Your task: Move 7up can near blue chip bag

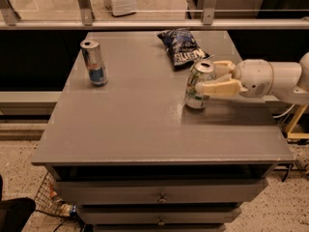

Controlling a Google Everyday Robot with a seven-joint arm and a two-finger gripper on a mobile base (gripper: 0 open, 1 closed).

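Note:
The 7up can (199, 84), silver-white with green lettering, is upright on the right side of the grey table (130, 120). Its base is at or just above the surface. My gripper (207, 77) reaches in from the right and is shut on the can, with one cream finger (219, 88) in front of it and one behind. The blue chip bag (182, 47) lies flat at the back of the table, just beyond the can and slightly to its left. A small gap separates can and bag.
A taller silver-and-blue can (94, 62) stands at the back left of the table. A metal rail (145, 24) runs behind the table's far edge. Drawers (159, 195) are below the front edge.

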